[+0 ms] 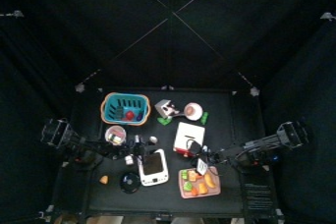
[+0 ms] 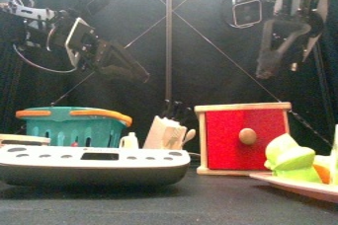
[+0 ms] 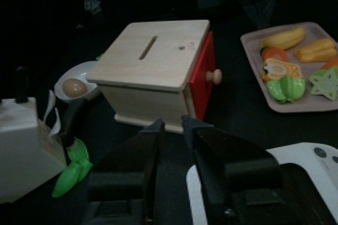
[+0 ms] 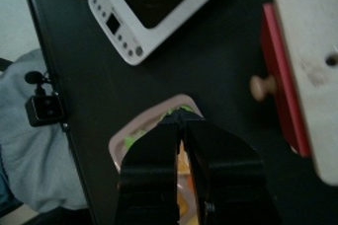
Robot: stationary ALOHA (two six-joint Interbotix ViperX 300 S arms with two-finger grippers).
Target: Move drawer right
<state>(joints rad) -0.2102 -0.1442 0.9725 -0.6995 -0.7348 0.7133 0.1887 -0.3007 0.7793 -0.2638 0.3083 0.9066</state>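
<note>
One black table [image 1: 92, 184] carries the clutter, and two black arms hang above it, one from each side. One white device [image 2: 90, 162] with a dark panel lies at the front. Behind it to the left stands one teal basket [image 2: 73, 125]. One drawer [image 2: 243, 136], a pale wooden box with a red front and a round knob, sits right of centre, just behind one tray [image 3: 294, 66] of toy food. The tray sits at the front right corner. One small white carton [image 2: 165, 134] stands between basket and drawer. The left gripper [image 3: 175, 128] hovers left of the drawer, jaws a little apart and gripping nothing. The right gripper [image 4: 181, 118] hangs above the tray beside the drawer's red front, jaws nearly together, empty.
</note>
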